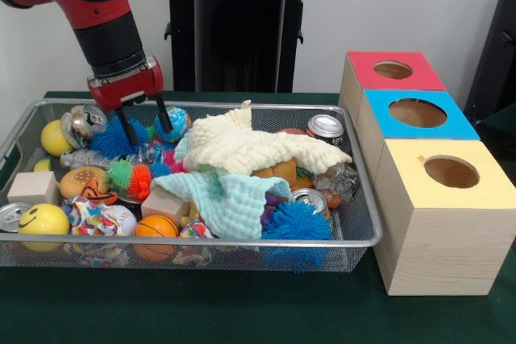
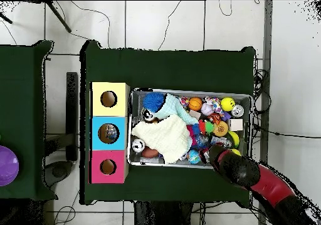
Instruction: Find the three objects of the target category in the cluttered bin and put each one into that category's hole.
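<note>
The green-clothed table (image 1: 242, 312) carries everything; on it, well to the picture-right of the gripper (image 1: 143, 122) in the front view, stands a row of three wooden boxes, each with a round hole on top: a yellow-topped box (image 1: 443, 223) nearest the camera, a blue-topped box (image 1: 415, 118) in the middle and a red-topped box (image 1: 391, 72) behind it. The wire mesh bin (image 1: 367, 223) lies directly under the gripper, which hangs from the red and black arm (image 1: 97, 6) over the bin's far left corner with its two black fingers spread apart and holding nothing, their tips down among the clutter. A cream cloth (image 1: 258, 147) lies to the right of the gripper, heaped over the middle of the bin, and a pale teal cloth (image 1: 230, 199) spreads below it toward the camera, both covering things underneath. A blue spiky ball (image 1: 297, 221) sits at the near right of the pile; another blue spiky ball (image 1: 113, 141) lies just beside the left finger. A blue-and-green ball (image 1: 173, 122) is right by the right finger. Nearer the camera lie a smiley yellow ball (image 1: 44, 219), a small basketball (image 1: 156, 227), a wooden block (image 1: 34, 187) and an orange-green spiky ball (image 1: 131, 176). Metal cans (image 1: 325, 126) show beside the cloths. No writing is legible.
</note>
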